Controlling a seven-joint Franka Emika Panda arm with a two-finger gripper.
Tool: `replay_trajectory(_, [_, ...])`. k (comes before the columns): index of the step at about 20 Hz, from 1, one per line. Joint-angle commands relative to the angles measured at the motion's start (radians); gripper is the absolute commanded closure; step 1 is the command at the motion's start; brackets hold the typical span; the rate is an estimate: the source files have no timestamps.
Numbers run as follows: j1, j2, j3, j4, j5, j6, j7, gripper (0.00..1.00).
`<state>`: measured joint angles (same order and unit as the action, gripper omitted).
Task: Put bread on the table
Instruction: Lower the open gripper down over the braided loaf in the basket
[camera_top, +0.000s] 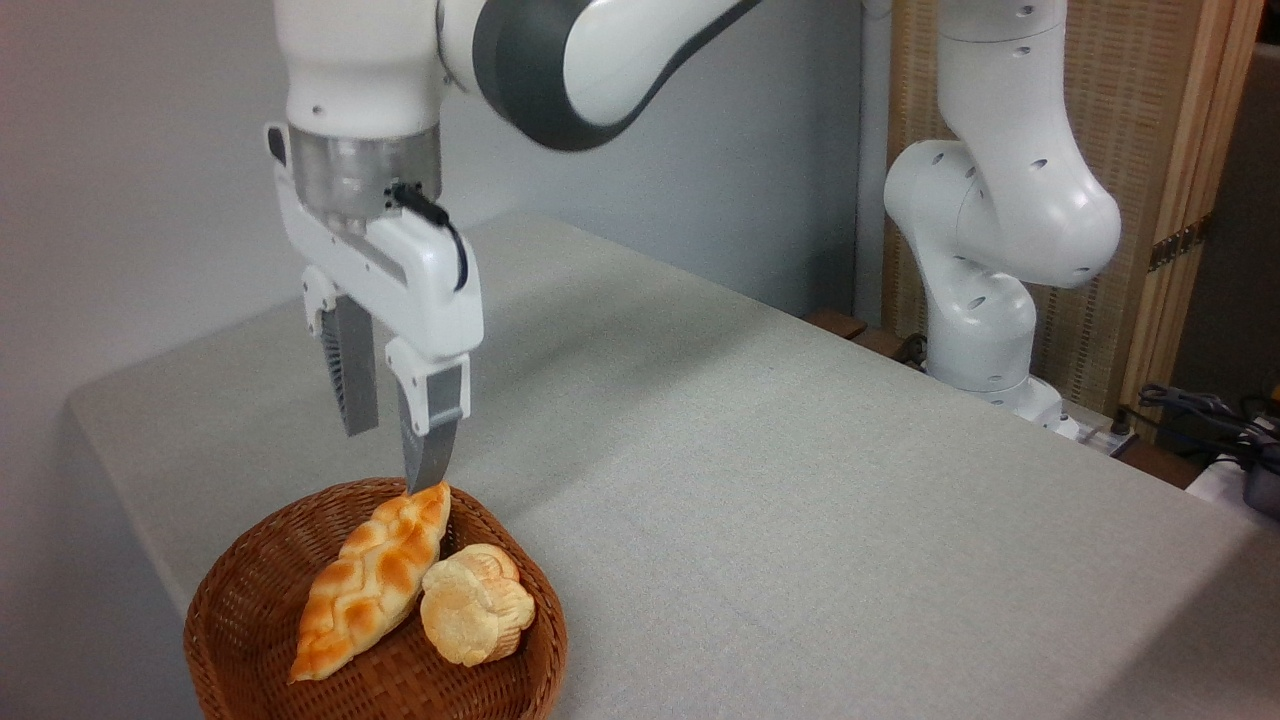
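End effector (392, 458) hung over the wicker basket's (240, 640) far rim, fingers spread apart, gripping nothing. Bread (370, 580) lay in the basket beside a pale bun (475, 603), on the table (800, 480).

You have a large desk (800, 480) in front of you, covered in light grey-green cloth, its far corner running toward the wall. A round brown wicker basket (250, 600) sits directly on it at the near left edge. The robot's white base (1010, 390) stands at the desk's right side.
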<state>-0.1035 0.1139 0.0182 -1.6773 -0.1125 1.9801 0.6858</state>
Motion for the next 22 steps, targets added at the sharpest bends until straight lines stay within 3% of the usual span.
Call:
replay_trajectory(1, [-0.004,0.058,0.003,-0.002,-0.01,0.083,-0.046,0.0])
replay_trajectory(10, [-0.007,0.19,-0.009,-0.001,-0.07,0.262,-0.229,0.0])
replay_trajectory(20, [-0.004,0.234,-0.04,-0.002,-0.058,0.283,-0.215,0.0])
replay_trajectory(21, [-0.004,0.234,-0.04,-0.007,-0.036,0.281,-0.204,0.05])
replay_trajectory(22, [-0.004,0.234,-0.041,-0.01,0.006,0.269,-0.197,0.19])
